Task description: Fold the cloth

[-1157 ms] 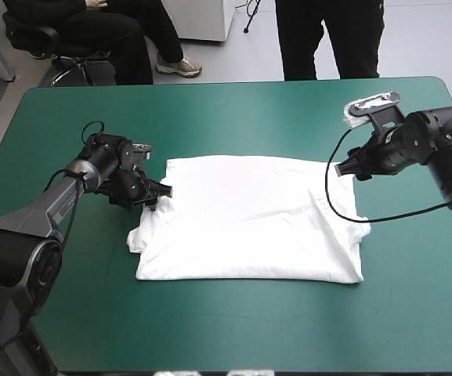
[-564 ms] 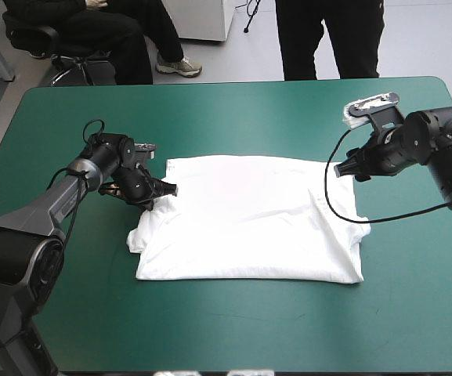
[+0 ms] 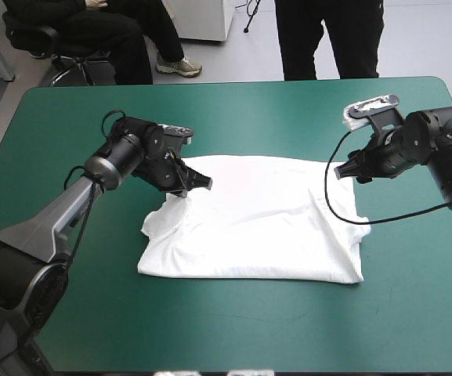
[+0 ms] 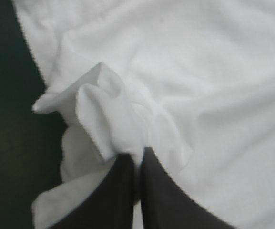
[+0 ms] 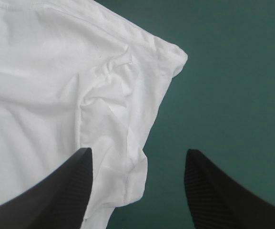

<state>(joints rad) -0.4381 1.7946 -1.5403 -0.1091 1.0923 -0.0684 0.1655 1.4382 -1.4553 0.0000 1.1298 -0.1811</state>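
Observation:
The white T-shirt point(image 3: 265, 223) lies spread flat in the middle of the table. My left gripper point(image 3: 200, 185) is shut on a bunched fold at the shirt's far left corner and holds it raised over the body of the shirt. In the left wrist view the black fingers point(image 4: 123, 191) meet in a point, with the cloth point(image 4: 104, 119) pinched at the tip of the left gripper point(image 4: 138, 155). My right gripper point(image 3: 343, 168) hovers open by the shirt's far right corner. Between the spread fingers of the right gripper point(image 5: 137, 160) lies the crumpled right sleeve point(image 5: 113, 109).
The teal-green cover point(image 3: 233, 321) shows on all sides of the shirt, widest to the left and right. The shirt's near left corner point(image 3: 143, 270) rests flat on the table.
My left gripper closed on the shirt's left corner, then lifted it and carried it right, toward the shirt's middle. The right gripper stayed where it was.

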